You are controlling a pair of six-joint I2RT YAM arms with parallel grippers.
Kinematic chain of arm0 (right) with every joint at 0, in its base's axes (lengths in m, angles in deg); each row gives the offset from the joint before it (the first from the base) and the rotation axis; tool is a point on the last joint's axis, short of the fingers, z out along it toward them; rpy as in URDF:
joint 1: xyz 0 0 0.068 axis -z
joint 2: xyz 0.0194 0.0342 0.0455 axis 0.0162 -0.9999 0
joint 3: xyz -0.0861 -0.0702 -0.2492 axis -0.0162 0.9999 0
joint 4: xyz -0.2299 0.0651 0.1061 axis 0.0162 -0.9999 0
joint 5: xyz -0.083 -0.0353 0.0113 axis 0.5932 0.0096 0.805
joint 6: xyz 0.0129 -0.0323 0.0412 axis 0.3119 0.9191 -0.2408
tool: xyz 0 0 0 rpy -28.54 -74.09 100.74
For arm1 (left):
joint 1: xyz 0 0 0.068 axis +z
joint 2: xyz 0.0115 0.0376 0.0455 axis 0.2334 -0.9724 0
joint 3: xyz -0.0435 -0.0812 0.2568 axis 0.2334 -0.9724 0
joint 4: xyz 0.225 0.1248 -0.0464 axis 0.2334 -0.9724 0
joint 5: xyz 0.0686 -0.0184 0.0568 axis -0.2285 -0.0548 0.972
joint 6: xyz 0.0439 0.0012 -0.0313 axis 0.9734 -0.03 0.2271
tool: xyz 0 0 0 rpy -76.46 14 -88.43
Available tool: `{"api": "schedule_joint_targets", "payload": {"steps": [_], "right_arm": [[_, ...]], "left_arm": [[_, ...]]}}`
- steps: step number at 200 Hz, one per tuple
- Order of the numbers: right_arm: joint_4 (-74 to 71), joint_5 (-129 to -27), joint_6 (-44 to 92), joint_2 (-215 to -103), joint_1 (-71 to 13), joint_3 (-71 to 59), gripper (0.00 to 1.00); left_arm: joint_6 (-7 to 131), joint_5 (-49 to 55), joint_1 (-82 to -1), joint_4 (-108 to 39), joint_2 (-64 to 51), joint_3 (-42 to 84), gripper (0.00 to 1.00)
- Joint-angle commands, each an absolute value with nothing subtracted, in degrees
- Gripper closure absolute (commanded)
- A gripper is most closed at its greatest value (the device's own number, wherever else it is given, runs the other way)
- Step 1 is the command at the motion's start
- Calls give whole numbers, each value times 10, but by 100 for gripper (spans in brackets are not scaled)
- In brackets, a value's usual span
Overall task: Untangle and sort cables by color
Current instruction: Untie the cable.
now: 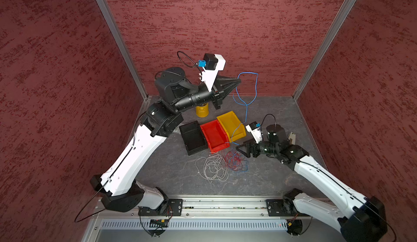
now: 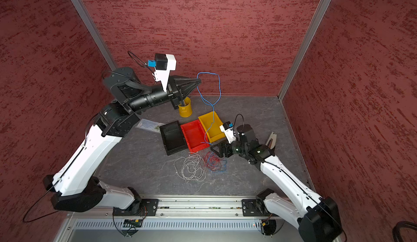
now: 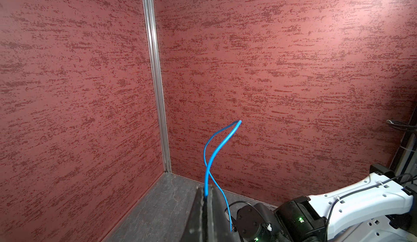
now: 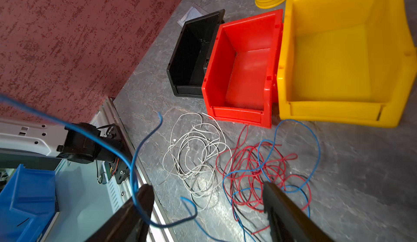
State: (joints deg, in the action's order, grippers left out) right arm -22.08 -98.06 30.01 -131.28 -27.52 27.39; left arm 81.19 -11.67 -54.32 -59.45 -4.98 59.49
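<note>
My left gripper [image 1: 239,80] [image 2: 200,80] [image 3: 206,190] is raised high near the back wall, shut on a blue cable [image 1: 256,87] [image 2: 219,87] [image 3: 209,159]. That cable loops up, then hangs down over the yellow bin toward my right gripper [image 1: 238,148] [image 2: 213,149] [image 4: 207,186]. The right gripper is open well above the table, and the blue strand is draped over one of its fingers [image 4: 144,198]. A tangle of red and blue cables [image 1: 235,161] [image 2: 214,163] [image 4: 255,161] lies below it. A whitish-grey bundle [image 1: 213,168] [image 2: 190,168] [image 4: 194,155] lies beside the tangle.
A black bin [image 1: 193,137] [image 4: 191,55], a red bin [image 1: 213,134] [image 4: 248,71] and a yellow bin [image 1: 230,122] [image 4: 334,67] stand side by side behind the cables. A yellow cup [image 2: 185,111] stands at the back. A blue bin [image 4: 22,198] sits beyond the front rail.
</note>
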Motion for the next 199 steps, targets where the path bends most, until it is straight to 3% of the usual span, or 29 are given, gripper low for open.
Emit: {"api": "schedule_joint_targets", "payload": {"steps": [1, 17, 49, 57, 97, 162, 199], "right_arm": [[-157, -995, 308, -1340, -289, 273, 26], [-152, -997, 314, -1360, -296, 269, 40], [-158, -979, 316, -1371, -297, 276, 83], [-162, -966, 313, -1369, -297, 278, 100], [-191, -928, 307, -1365, -297, 278, 100], [-273, -714, 217, -1379, -297, 310, 100], [-258, -706, 187, -1385, -296, 321, 100]], "left_arm": [[817, -113, -535, -593, -38, 590, 100], [815, -115, -531, -592, -37, 590, 100], [814, -120, -517, -593, -36, 588, 100], [812, -122, -513, -593, -36, 587, 100], [796, -132, -492, -569, -26, 563, 100], [792, -135, -431, -584, -11, 568, 100], [799, -138, -396, -604, 3, 570, 100]]}}
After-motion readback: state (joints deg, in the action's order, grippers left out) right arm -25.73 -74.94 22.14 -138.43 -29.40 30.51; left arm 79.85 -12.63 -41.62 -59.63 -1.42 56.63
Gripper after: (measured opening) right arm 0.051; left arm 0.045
